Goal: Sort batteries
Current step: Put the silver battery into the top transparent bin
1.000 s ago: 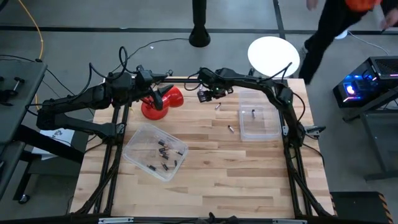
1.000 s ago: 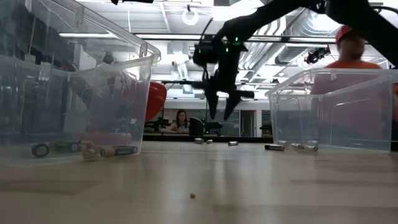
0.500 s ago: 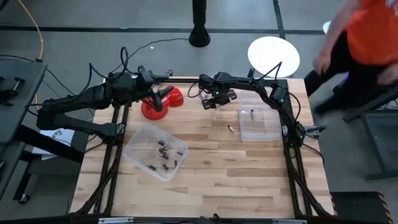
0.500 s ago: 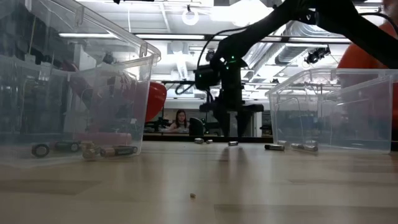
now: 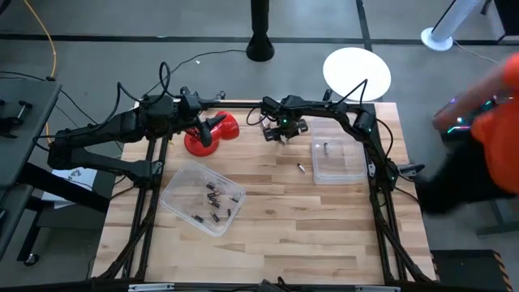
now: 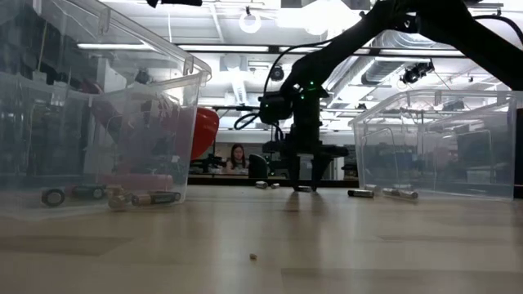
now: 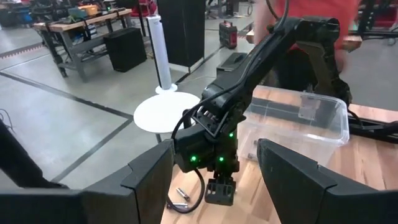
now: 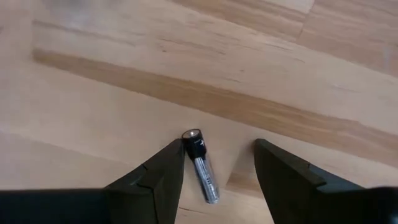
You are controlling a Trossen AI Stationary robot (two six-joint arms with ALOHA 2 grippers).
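Since 1 second ago my right gripper (image 8: pixel 214 171) has dropped from above the table to the wood, and the person in orange has crossed to the right edge of the overhead view. Its fingers stand apart, straddling 1 battery (image 8: pixel 201 165) that lies flat between them, just beside one finger; I cannot tell if it touches. From above, this gripper sits near the table's far edge, between the red tool (image 5: pixel 209 136) and the right bin (image 5: pixel 357 169). Another loose battery (image 5: pixel 299 168) lies just left of that bin, 1 more (image 5: pixel 326 148) inside it. Several batteries (image 5: pixel 212 203) sit in the left bin (image 5: pixel 174 191). My left gripper (image 5: pixel 217 120) waits open above the red tool.
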